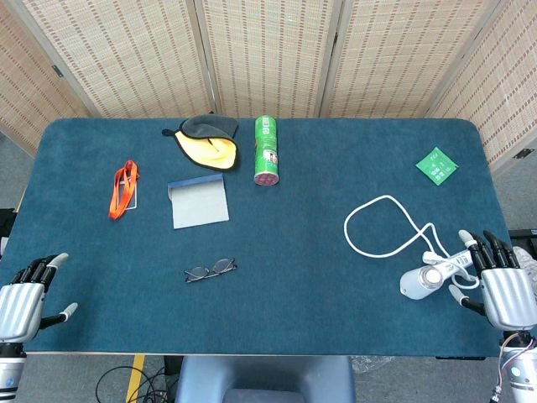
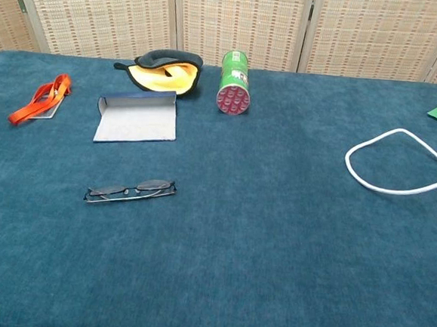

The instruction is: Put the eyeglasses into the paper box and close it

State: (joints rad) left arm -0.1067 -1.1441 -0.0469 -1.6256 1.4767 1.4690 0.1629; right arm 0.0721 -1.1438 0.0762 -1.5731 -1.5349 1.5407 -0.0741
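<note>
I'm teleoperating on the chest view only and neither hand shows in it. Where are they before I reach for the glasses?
Observer: In the head view the left hand hovers over the table's near left corner, fingers apart, holding nothing.
Operator: And the right?
Observer: The right hand is at the near right edge, also empty, its fingertips by a white device.
Operator: What device? I only see a white loop.
Observer: That loop is the cable, which runs to the device lying just left of the right hand.
Operator: Which hand is nearer the glasses?
Observer: The glasses lie left of centre, nearer the left hand, with the box beyond them.
</note>
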